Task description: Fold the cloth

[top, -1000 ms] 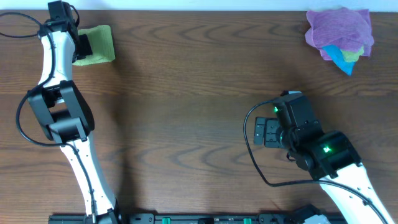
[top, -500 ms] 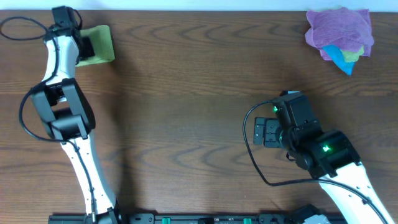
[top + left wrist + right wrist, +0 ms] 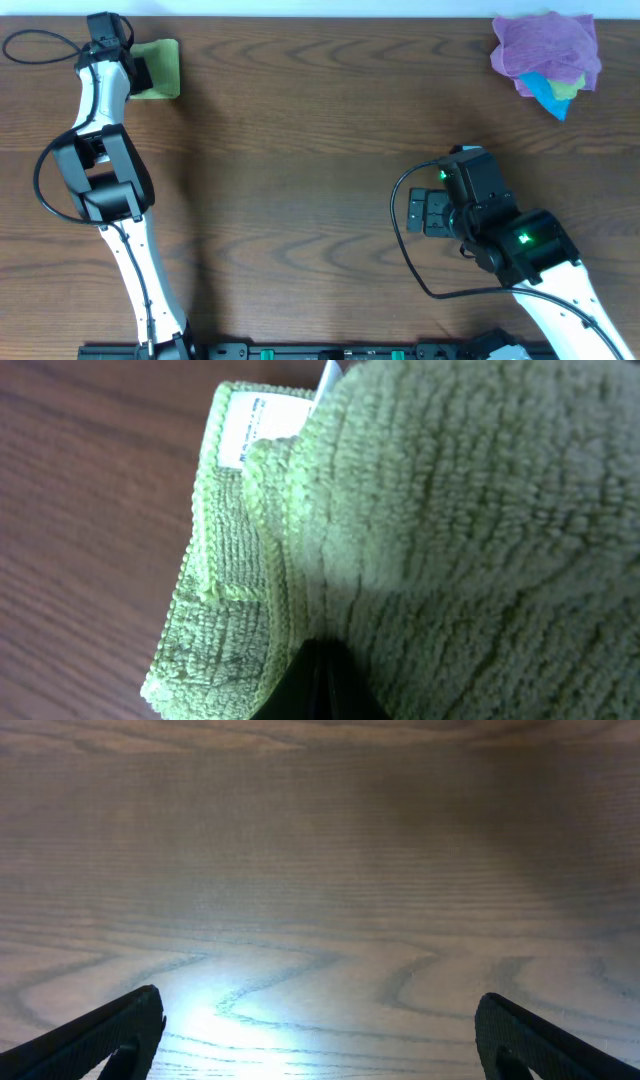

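Cloth (image 3: pixel 165 70) sits folded small at far left corner of table (image 3: pixel 300 150), layers stacked, tag (image 3: pixel 255 425) showing. Left gripper (image 3: pixel 140 72) clenched on cloth. Right gripper (image 3: pixel 320 1005) spread wide, empty, near table's middle. Folding looks nearly done; release left.

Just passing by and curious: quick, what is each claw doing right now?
Left gripper: closed, pinching the lime-green cloth.
Right gripper: open, holding nothing.

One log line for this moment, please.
cloth: folded, far left | left gripper: shut on cloth | right gripper: open, empty
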Robot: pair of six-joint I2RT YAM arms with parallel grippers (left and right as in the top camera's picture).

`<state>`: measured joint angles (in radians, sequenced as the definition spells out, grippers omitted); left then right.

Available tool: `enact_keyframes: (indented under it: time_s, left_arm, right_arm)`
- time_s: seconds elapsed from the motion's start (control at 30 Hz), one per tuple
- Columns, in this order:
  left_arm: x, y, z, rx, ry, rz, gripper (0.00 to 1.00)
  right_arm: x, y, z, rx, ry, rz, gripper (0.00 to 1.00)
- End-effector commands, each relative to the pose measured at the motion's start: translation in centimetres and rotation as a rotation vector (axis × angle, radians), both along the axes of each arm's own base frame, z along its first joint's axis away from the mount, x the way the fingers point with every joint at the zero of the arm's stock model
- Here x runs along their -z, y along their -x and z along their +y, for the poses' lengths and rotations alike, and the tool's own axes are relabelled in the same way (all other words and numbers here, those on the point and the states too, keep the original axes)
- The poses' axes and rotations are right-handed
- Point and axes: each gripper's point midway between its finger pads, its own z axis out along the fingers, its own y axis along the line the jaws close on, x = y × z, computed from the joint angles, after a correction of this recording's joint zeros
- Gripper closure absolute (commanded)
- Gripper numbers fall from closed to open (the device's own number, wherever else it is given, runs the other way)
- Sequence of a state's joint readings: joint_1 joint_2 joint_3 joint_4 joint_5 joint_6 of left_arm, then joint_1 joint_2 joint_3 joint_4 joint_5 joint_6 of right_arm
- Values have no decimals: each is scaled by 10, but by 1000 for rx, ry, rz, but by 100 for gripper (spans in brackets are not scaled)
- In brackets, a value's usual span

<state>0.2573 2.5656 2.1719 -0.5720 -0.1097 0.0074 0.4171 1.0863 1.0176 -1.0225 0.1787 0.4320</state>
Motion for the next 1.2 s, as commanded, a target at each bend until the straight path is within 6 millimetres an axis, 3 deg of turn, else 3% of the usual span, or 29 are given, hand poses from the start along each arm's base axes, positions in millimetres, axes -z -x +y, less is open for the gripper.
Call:
enact_keyframes:
  time_s: [0.0,0.17,0.4,0.9,1.07,1.17]
  left_arm:
    - [34,4,-2,19,20,42,94]
    - [31,-4,-7,37,43,8,94]
    - [31,1,-17,50,58,46,94]
    - [-52,-24,-19,65,34,-43,94]
    - [-50,-19,-22,59,51,-24,94]
    - [-49,-21,-34,93,111,-35,94]
  right_arm:
    - [2,-1,-4,6,10,3,1]
    - [7,-2,-6,17,14,21,1]
    - [18,-4,-3,13,12,69,1]
    - [19,-6,0,-2,7,71,1]
    - [19,-6,0,-3,7,70,1]
    - [19,-6,0,-8,11,69,1]
